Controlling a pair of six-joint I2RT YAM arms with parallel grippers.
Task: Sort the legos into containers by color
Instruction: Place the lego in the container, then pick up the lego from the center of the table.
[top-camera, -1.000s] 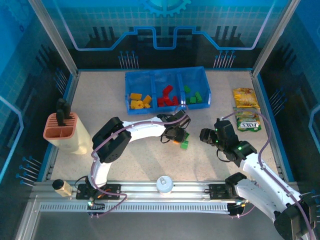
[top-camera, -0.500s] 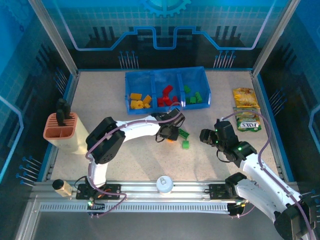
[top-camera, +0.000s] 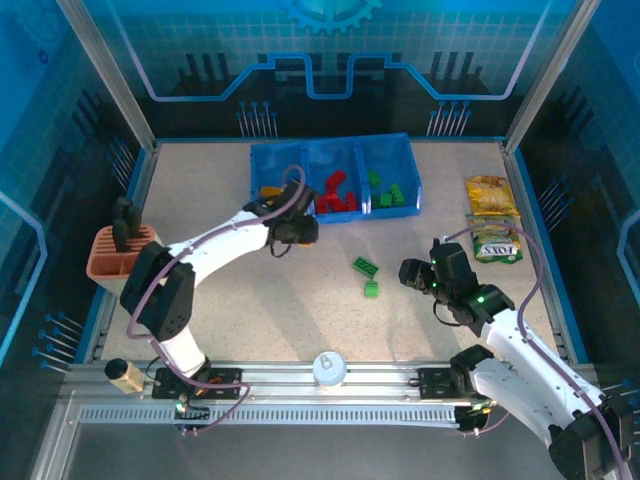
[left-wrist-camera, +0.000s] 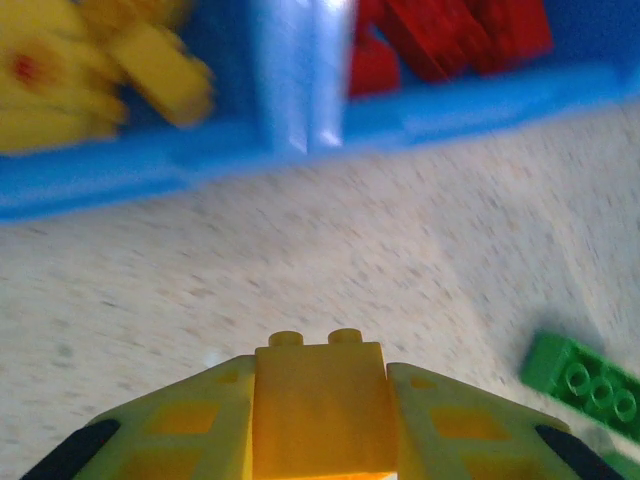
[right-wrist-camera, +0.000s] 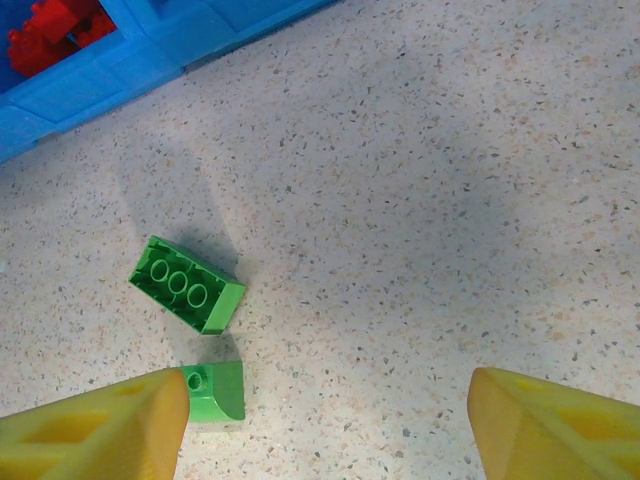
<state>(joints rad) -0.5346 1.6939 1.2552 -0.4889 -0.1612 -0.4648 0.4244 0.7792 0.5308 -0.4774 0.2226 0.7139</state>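
Observation:
My left gripper (top-camera: 291, 232) is shut on a yellow-orange lego (left-wrist-camera: 320, 405), just in front of the blue tray (top-camera: 330, 143). The tray's three containers hold yellow legos (top-camera: 273, 197) on the left, red legos (top-camera: 338, 192) in the middle and green legos (top-camera: 386, 190) on the right. In the left wrist view the tray's front wall (left-wrist-camera: 150, 165) lies ahead, with yellow legos (left-wrist-camera: 90, 70) and red legos (left-wrist-camera: 450, 35) behind it. Two green legos (top-camera: 365, 266) (top-camera: 371, 289) lie on the table. My right gripper (top-camera: 415, 275) stands open just right of them; its wrist view shows the long one (right-wrist-camera: 187, 285) and the small one (right-wrist-camera: 215, 390).
A terracotta slotted holder (top-camera: 120, 262) stands at the left edge. Two snack packets (top-camera: 490, 192) (top-camera: 497, 240) lie at the right. A white round knob (top-camera: 329, 368) and a wooden cylinder (top-camera: 125, 374) sit at the near rail.
My left arm has swung up and left from the table's middle to the tray's front, carrying the yellow-orange lego. The two green legos stay behind. The right arm has not moved.

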